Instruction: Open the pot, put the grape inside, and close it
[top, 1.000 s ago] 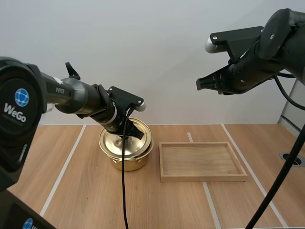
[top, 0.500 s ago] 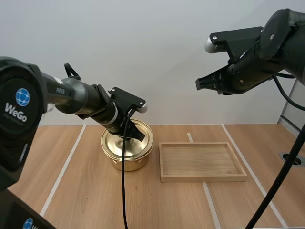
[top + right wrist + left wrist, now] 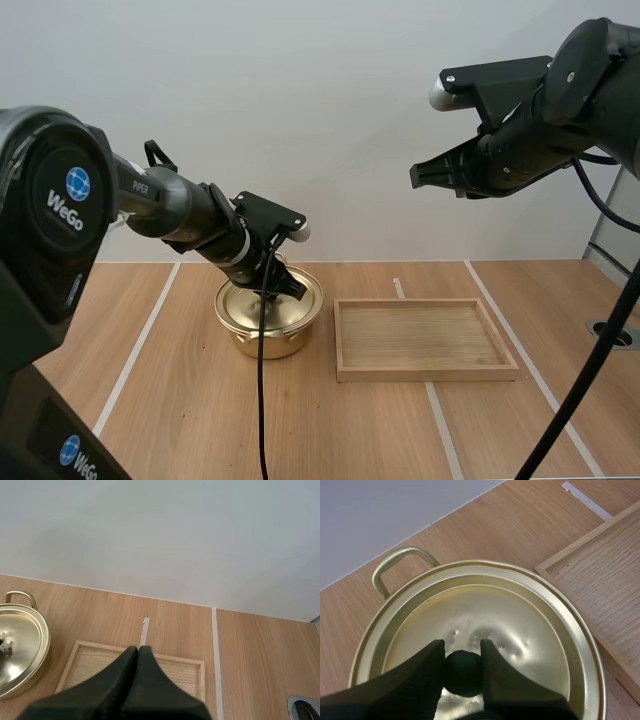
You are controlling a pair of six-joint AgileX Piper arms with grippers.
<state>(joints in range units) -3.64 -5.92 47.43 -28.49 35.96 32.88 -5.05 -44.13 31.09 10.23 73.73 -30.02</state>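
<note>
Wooden surface (image 3: 180, 420) carries the pot (image 3: 265, 343), lid (image 3: 520, 615) seated. My left gripper (image 3: 463, 647) pinches the knob (image 3: 463, 672) in its fingers; my right gripper (image 3: 138, 651) hangs aloft, fingers closed, empty. Grape inside? I cannot tell.

The high camera overlooks the table (image 3: 180, 400); both wrist cameras share the pot (image 3: 280, 340) (left close).

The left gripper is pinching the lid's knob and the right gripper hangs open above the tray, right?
No: the right gripper hangs shut above the tray, as the right wrist view shows. The left gripper does pinch the lid's knob.
</note>
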